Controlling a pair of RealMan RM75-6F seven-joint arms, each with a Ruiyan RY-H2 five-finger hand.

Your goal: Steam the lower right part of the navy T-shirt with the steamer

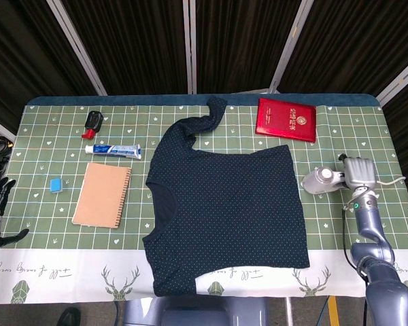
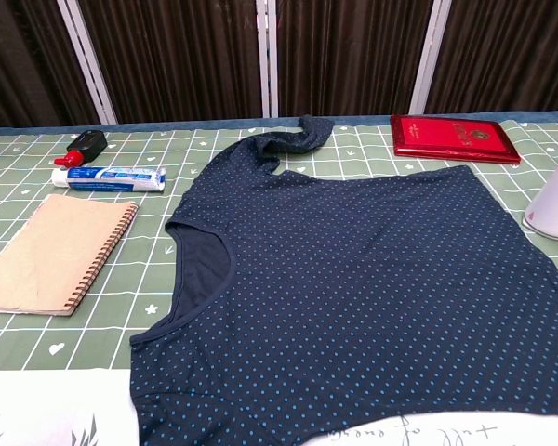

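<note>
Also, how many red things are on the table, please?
2. The red booklet lies at the far edge, beyond the navy T-shirt. A small black and red item lies far left, above the toothpaste tube. None seems hidden.

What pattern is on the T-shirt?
Small light-blue dots on the navy T-shirt; clearest in the chest view.
</note>
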